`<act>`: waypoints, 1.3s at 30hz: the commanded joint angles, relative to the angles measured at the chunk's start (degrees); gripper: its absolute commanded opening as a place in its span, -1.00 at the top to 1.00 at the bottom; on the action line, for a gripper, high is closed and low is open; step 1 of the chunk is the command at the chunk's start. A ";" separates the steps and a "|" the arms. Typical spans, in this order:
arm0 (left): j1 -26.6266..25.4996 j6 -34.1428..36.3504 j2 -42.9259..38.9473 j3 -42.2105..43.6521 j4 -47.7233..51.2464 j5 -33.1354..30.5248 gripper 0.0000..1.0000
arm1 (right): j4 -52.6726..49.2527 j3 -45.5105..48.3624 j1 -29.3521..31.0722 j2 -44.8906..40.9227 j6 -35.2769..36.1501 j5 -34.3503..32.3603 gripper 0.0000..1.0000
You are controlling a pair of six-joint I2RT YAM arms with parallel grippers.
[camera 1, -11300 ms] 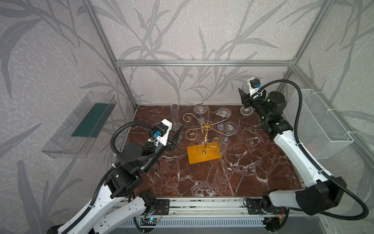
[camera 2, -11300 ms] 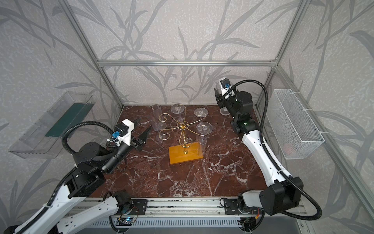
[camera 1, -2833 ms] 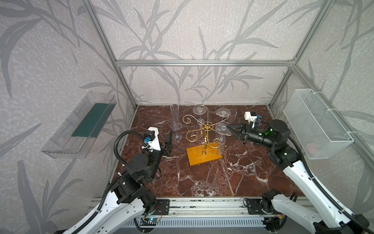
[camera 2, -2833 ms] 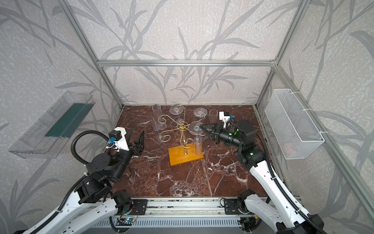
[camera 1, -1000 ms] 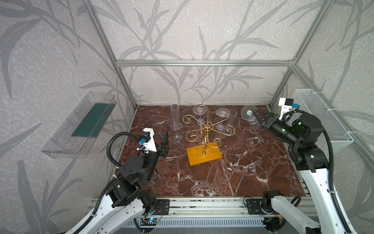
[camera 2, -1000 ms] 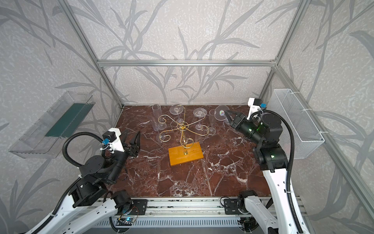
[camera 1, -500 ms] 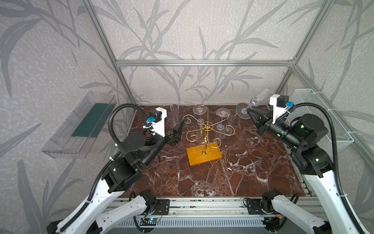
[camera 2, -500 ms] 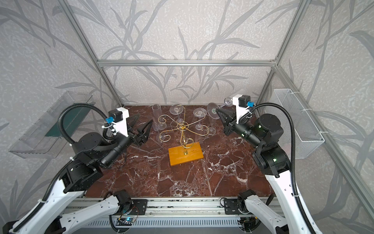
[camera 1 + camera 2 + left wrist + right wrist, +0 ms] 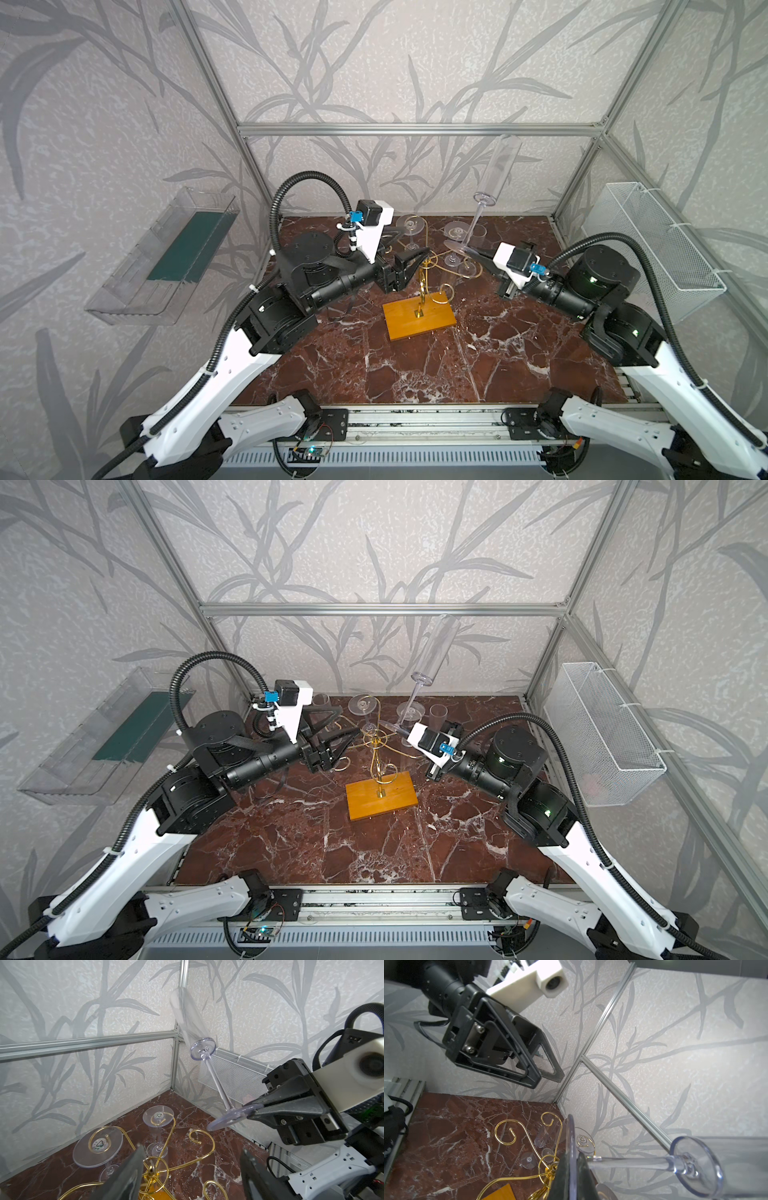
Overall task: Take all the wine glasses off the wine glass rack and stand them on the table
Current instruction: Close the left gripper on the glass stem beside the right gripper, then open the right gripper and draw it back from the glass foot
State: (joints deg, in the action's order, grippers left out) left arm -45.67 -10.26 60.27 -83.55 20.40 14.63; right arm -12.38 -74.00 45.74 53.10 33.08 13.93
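The wine glass (image 9: pixel 500 166) (image 9: pixel 440 646) is a clear flute held in the air above the rack, tilted with its bowl up toward the back wall. My right gripper (image 9: pixel 473 251) (image 9: pixel 401 731) (image 9: pixel 572 1159) is shut on its round foot (image 9: pixel 230 1118), with the stem (image 9: pixel 629 1161) sticking out sideways from the jaws. The wine glass rack (image 9: pixel 423 282) (image 9: pixel 376 750), gold wire on an orange-yellow base (image 9: pixel 417 318), stands mid-table. My left gripper (image 9: pixel 409 247) (image 9: pixel 340 725) (image 9: pixel 192 1149) is open just above the rack's hub (image 9: pixel 151 1169), holding nothing and apart from the glass.
Two more glasses (image 9: pixel 97 1145) (image 9: pixel 159 1118) hang on the rack's back arms. Another flute (image 9: pixel 438 715) stands on the marble table (image 9: pixel 415 374) at the back. A wire basket (image 9: pixel 660 245) hangs on the right wall, and a clear tray (image 9: pixel 166 257) on the left wall.
My right gripper has swung the glass from near the right wall to above the rack, bowl now up. My left arm has risen and reached in over the rack, its jaws wider.
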 commanded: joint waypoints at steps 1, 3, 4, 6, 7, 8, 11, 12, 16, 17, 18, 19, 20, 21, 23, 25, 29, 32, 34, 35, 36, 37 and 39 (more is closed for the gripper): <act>0.23 -2.40 0.87 -1.99 -0.55 7.10 -0.48 | 5.51 1.16 3.93 0.00 12.43 -3.41 1.00; 0.18 -2.73 1.41 -2.01 -0.54 9.24 -0.48 | 5.77 1.55 6.40 0.49 16.23 -5.03 1.00; 0.22 -2.95 1.66 -2.01 -0.66 10.15 -0.48 | 5.84 1.62 7.38 0.81 17.71 -5.54 1.00; 0.23 -3.61 2.07 -2.00 -1.10 12.19 -0.48 | 5.85 1.79 9.26 1.45 20.79 -6.73 1.00; 0.23 -3.93 2.27 -1.90 -1.45 12.93 -0.48 | 5.92 1.91 9.81 1.65 21.83 -7.13 1.00; 0.22 -4.22 2.31 -1.83 -1.88 13.65 -0.48 | 6.03 2.13 10.55 1.82 22.87 -7.57 1.00; 0.23 -4.93 2.23 -1.40 -3.24 14.54 -0.48 | 6.68 2.71 12.07 2.08 25.53 -8.29 1.00; 0.23 -5.04 2.22 -1.43 -3.52 14.59 -0.48 | 6.68 2.75 12.50 2.14 26.31 -8.60 1.00; 0.18 -5.71 2.30 -1.25 -4.52 15.24 -0.48 | 6.72 3.22 15.41 2.44 29.80 -10.17 1.00; 0.20 -6.01 2.35 -1.22 -4.62 15.39 -0.47 | 6.76 3.37 16.09 2.53 30.83 -10.71 1.00; 0.23 -6.21 2.59 -1.25 -4.75 15.64 -0.45 | 6.97 3.51 16.69 2.62 31.89 -11.15 1.00; 0.19 -6.33 2.66 -1.12 -4.84 15.74 -0.43 | 7.06 3.66 17.29 2.71 32.87 -11.57 1.00; 0.21 -6.52 2.89 -1.06 -4.85 15.82 -0.40 | 7.34 3.77 17.94 2.79 33.85 -12.09 1.00; 0.22 -6.66 3.05 -1.02 -4.85 15.86 -0.35 | 7.74 4.02 18.38 2.87 34.84 -12.49 1.00; 0.23 -6.79 3.25 -0.92 -4.92 15.78 -0.27 | 8.54 4.38 19.29 3.01 36.56 -13.17 1.00; 0.25 -6.95 3.28 -0.69 -5.26 15.78 -0.07 | 8.78 4.52 20.13 3.28 38.25 -13.90 1.00; 0.24 -7.47 3.10 -0.16 -6.41 15.58 0.34 | 10.53 5.66 21.51 3.68 42.00 -15.74 1.00; 0.24 -7.58 3.01 0.36 -6.87 15.69 0.58 | 11.59 6.40 22.22 4.02 43.76 -16.60 1.00; 0.23 -7.76 3.10 0.47 -6.95 15.86 0.76 | 12.01 6.63 22.40 4.20 44.38 -16.91 1.00; 0.22 -7.78 3.09 0.53 -7.00 15.95 0.89 | 12.37 6.83 22.48 4.20 44.57 -16.92 1.00; 0.21 -7.84 3.08 0.62 -7.04 15.88 1.00 | 12.45 6.93 22.52 4.20 44.77 -16.97 1.00; 0.22 -7.84 3.01 0.68 -7.02 15.80 1.00 | 12.63 7.00 22.51 4.20 44.88 -16.99 1.00; 0.24 -7.93 2.93 0.89 -7.21 15.69 1.00 | 12.82 7.18 22.60 4.20 44.96 -17.02 1.00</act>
State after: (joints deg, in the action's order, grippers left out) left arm -45.32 -17.65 63.75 -83.37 14.59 29.58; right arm -2.87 -67.11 67.81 57.39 75.75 -1.96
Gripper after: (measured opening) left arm 0.095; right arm 0.075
